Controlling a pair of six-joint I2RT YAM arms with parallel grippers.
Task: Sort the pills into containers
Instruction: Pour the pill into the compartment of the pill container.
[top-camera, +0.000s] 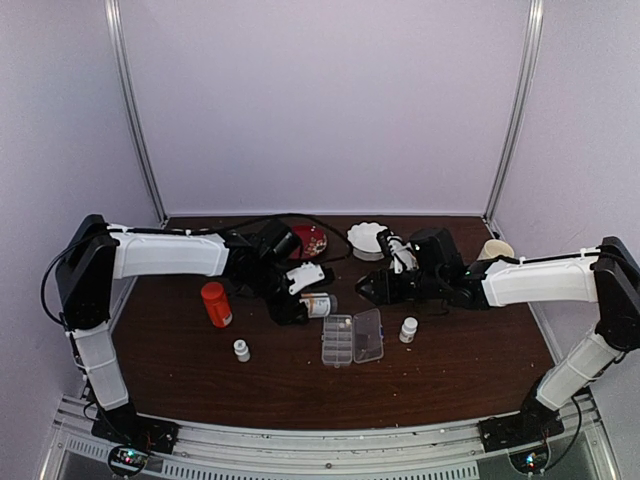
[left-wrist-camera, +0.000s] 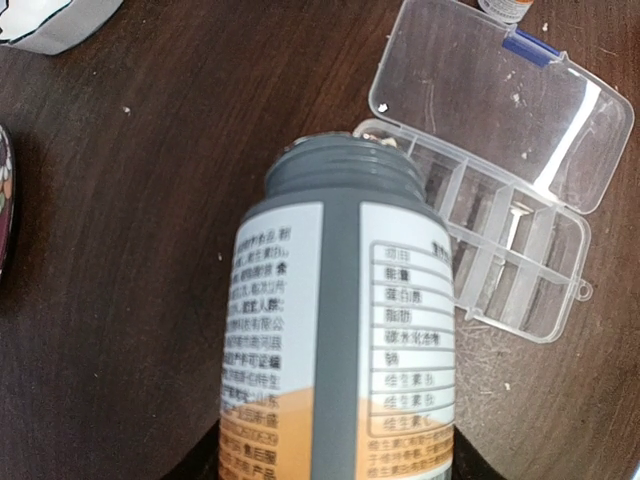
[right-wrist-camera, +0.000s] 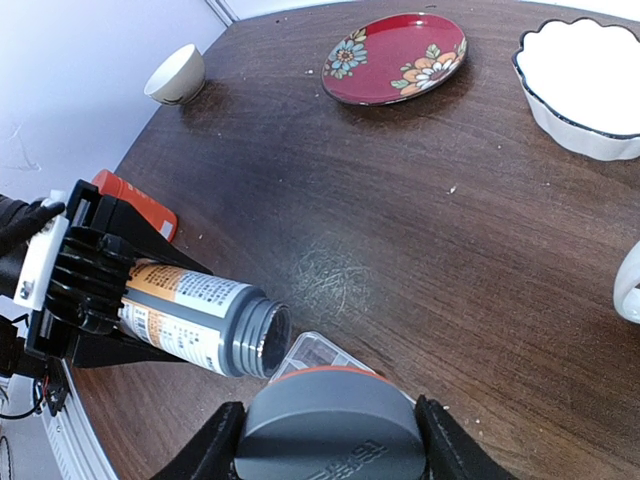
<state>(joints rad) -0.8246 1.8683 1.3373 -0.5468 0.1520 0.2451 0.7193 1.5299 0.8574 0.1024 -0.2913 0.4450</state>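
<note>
The top camera looked down from high behind the near edge onto the whole surface. The left wrist camera sat close along the grey bottle, facing the clear pill box. The right wrist camera, opposite, shared that bottle and a box corner.

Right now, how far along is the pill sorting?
Done: the pill box stands open and the grey bottle is uncapped, its cap in the right gripper. In hand: the left gripper tips the bottle, mouth at the box's edge. Left: the rest of the sorting; a few pills lie in the box's end by the bottle mouth, the other cells in view look empty.
</note>
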